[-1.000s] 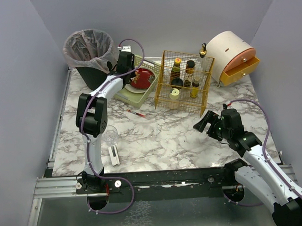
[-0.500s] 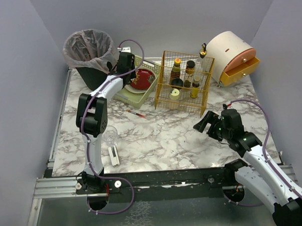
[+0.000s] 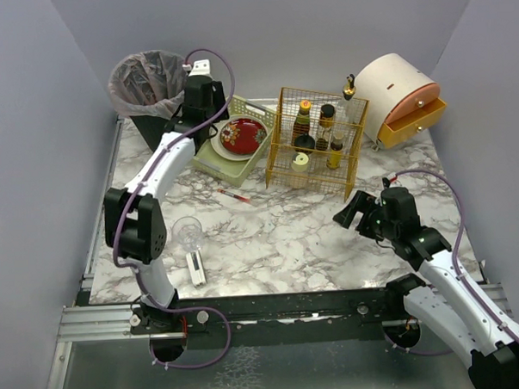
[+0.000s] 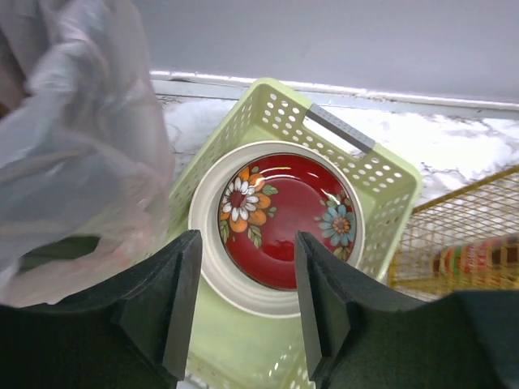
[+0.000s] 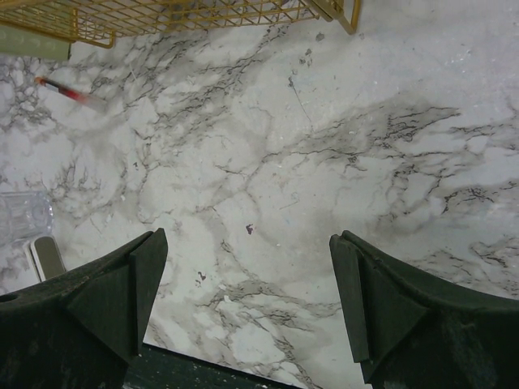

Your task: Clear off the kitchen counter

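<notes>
The marble kitchen counter carries a small red pen-like stick, a clear glass and a small white oblong piece. My left gripper is open and empty, held above the pale green tray next to the bin. In the left wrist view its fingers frame a red flowered plate that lies on a white plate in the tray. My right gripper is open and empty, low over bare counter at the right. The red stick shows far left in the right wrist view.
A black bin with a clear liner stands at the back left. A yellow wire rack holding bottles stands at the back middle. A cream round drawer box with an open orange drawer stands at the back right. Metal rails edge the counter.
My left arm has swung its elbow left and its gripper has pulled back from over the plate toward the bin. The right arm has not moved.
</notes>
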`<state>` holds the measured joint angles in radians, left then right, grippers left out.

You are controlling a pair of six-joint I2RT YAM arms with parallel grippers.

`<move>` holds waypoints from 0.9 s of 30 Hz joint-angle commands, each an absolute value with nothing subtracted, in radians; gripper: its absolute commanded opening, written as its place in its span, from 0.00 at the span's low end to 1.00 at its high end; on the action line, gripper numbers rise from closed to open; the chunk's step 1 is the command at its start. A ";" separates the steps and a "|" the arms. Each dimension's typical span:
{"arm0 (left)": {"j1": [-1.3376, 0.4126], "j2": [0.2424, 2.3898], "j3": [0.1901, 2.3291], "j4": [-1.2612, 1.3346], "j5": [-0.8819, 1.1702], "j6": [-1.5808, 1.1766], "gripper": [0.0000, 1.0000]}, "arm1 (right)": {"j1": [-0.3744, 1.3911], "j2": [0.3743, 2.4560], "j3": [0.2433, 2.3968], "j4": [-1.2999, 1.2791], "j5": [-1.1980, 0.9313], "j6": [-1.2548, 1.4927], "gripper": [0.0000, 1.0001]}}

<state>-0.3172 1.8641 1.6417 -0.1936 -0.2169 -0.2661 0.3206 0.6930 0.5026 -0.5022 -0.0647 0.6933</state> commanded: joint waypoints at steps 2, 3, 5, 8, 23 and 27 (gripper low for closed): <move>-0.324 1.682 1.545 -0.236 -0.199 -0.304 0.57 | 0.321 0.678 0.548 -0.495 -0.042 0.646 0.89; -0.324 1.649 1.521 -0.237 -0.199 -0.309 0.58 | 0.321 0.680 0.552 -0.495 -0.041 0.643 0.89; -0.324 1.584 1.467 -0.252 -0.201 -0.319 0.61 | 0.321 0.683 0.561 -0.494 -0.041 0.638 0.89; -0.324 1.477 1.380 -0.291 -0.226 -0.343 0.64 | 0.321 0.687 0.567 -0.486 -0.044 0.628 0.89; -0.322 1.081 1.007 -0.574 -0.262 -0.518 0.80 | 0.321 0.728 0.555 -0.435 -0.074 0.618 0.89; -0.323 1.037 0.936 -0.661 -0.220 -0.575 0.80 | 0.321 0.733 0.543 -0.428 -0.078 0.623 0.89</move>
